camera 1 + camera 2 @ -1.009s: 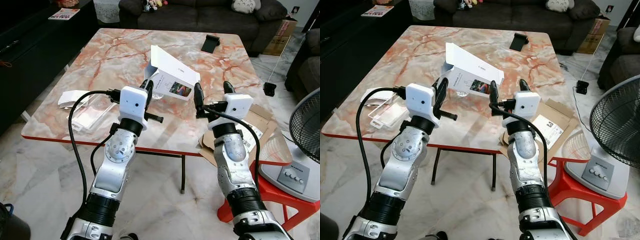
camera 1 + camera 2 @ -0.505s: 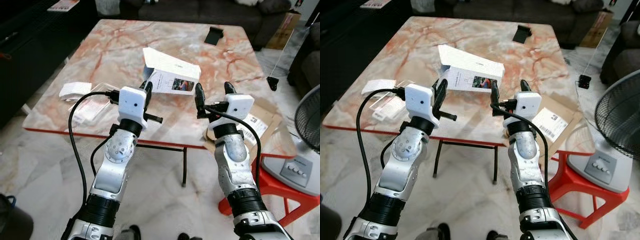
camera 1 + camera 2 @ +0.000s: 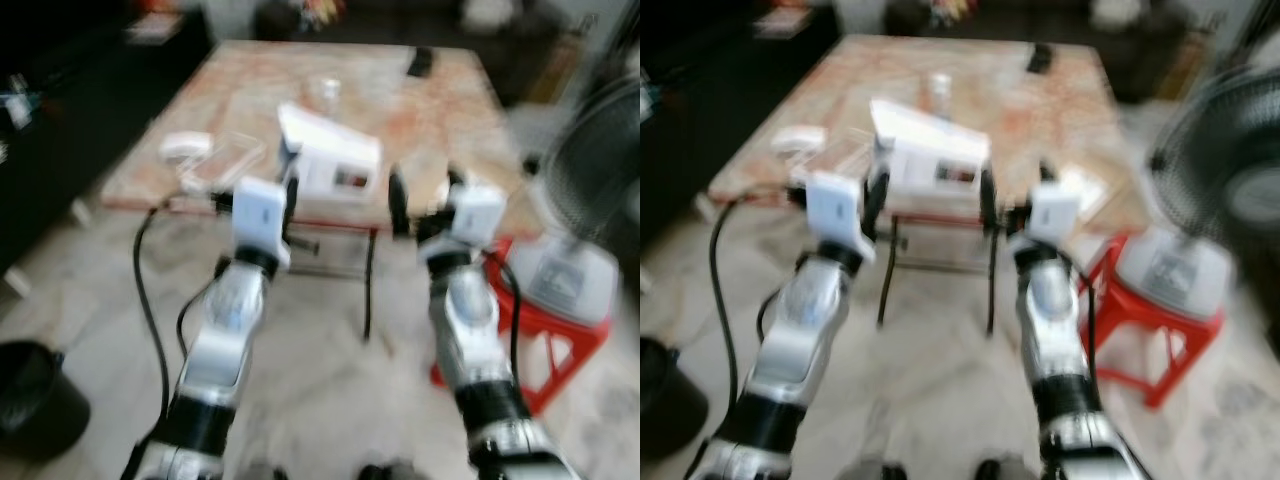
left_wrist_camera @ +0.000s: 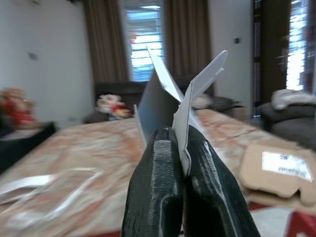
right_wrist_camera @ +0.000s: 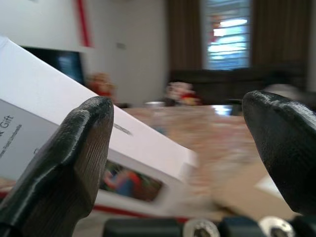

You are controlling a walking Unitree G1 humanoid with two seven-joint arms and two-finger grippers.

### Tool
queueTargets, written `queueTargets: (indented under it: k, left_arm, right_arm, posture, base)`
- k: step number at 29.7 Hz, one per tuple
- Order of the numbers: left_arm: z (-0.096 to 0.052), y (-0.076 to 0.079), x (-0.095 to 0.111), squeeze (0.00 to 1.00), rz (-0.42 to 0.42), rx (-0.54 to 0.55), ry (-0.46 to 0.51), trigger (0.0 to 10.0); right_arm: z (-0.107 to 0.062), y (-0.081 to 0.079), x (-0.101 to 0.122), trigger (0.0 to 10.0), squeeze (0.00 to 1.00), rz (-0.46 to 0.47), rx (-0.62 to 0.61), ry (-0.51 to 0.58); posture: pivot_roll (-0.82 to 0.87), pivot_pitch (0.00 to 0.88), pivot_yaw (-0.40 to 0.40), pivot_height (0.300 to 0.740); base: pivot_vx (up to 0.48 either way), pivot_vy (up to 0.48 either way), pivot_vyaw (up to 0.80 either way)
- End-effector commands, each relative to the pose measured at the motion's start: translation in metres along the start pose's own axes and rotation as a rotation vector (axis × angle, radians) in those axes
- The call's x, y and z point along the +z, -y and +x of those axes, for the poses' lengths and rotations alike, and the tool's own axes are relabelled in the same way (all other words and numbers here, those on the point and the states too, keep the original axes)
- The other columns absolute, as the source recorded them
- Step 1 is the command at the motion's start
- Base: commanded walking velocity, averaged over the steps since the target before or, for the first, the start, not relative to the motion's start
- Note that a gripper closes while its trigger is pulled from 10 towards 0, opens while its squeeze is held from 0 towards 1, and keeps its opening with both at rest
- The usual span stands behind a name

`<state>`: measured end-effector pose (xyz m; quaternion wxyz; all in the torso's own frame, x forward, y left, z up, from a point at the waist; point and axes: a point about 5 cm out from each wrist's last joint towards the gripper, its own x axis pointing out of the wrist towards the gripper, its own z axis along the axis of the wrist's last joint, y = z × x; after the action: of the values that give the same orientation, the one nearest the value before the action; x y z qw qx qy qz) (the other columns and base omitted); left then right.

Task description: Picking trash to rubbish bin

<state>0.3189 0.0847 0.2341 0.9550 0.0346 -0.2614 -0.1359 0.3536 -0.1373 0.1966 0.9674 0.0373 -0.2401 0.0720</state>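
A white cardboard box (image 3: 335,165) with an open flap and a small printed picture hangs in the air in front of the table edge. My left gripper (image 4: 183,163) is shut on one of the box's thin flaps (image 4: 197,94). My right gripper (image 5: 182,103) stands open just to the right of the box (image 5: 59,113), its fingers (image 3: 395,200) apart with nothing between them. A black rubbish bin (image 3: 35,400) stands on the floor at the lower left. The head views are blurred by motion.
The marble-topped table (image 3: 380,90) lies ahead with clear plastic packaging (image 3: 215,160) and white scraps on its left part. A fan (image 3: 590,130) and a red stool (image 3: 540,350) stand at the right. Flat cardboard (image 4: 276,168) lies by the table's right edge.
The whole view has pulled back from the table and blurred, so the camera has moved. The box stays in my left gripper, now off the tabletop. The black bin has come more fully into view.
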Motion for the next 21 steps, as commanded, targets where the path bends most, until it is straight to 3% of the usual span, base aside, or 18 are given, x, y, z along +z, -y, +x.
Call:
queueTargets:
  k: [1,6,12,14,15,19,20,21]
  left_arm:
    - [-0.004,-0.003,-0.004,0.00,-0.007,0.010,-0.019,10.0]
    - [-0.006,-0.006,-0.005,0.00,0.001,0.028,-0.028,10.0]
    - [-0.020,-0.016,-0.034,0.00,0.031,0.057,-0.156,10.0]
    - [-0.039,-0.028,-0.062,0.00,0.022,0.099,-0.272,10.0]
    - [-0.039,-0.028,-0.062,0.00,0.022,0.099,-0.272,10.0]
    - [-0.077,-0.047,-0.106,0.00,-0.001,0.171,-0.482,10.0]
    - [-0.099,-0.054,-0.126,0.00,0.003,0.192,-0.584,10.0]
    - [-0.104,-0.055,-0.130,0.00,0.004,0.196,-0.606,10.0]
  right_arm:
    - [-0.004,-0.006,-0.006,10.0,0.00,0.016,0.010,-0.024]
    - [-0.007,-0.005,-0.010,10.0,0.00,0.017,0.011,-0.041]
    - [-0.019,0.006,-0.030,10.0,0.00,0.070,-0.040,-0.137]
    - [-0.038,0.019,-0.055,10.0,0.00,0.089,-0.085,-0.264]
    - [-0.038,0.019,-0.055,10.0,0.00,0.089,-0.085,-0.264]
    - [-0.080,0.037,-0.094,10.0,0.00,0.126,-0.149,-0.501]
    - [-0.103,0.046,-0.109,10.0,0.00,0.127,-0.197,-0.605]
    - [-0.109,0.048,-0.112,10.0,0.00,0.126,-0.209,-0.628]
  posture:
    - [0.07,0.143,0.007,0.740]
    - [0.07,0.150,0.005,0.740]
    - [0.07,0.160,0.001,0.740]
    - [0.07,0.164,-0.002,0.740]
    - [0.07,0.164,-0.002,0.740]
    - [0.07,0.168,-0.004,0.740]
    - [0.07,0.173,-0.005,0.740]
    - [0.07,0.173,-0.005,0.740]
  base:
    - [-0.330,0.000,0.00]
    - [-0.252,0.000,0.00]
    - [0.000,0.000,0.00]
    - [0.000,0.000,0.00]
    - [0.000,0.000,0.00]
    - [0.000,0.000,0.00]
    - [0.000,0.000,0.00]
    - [0.000,0.000,0.00]
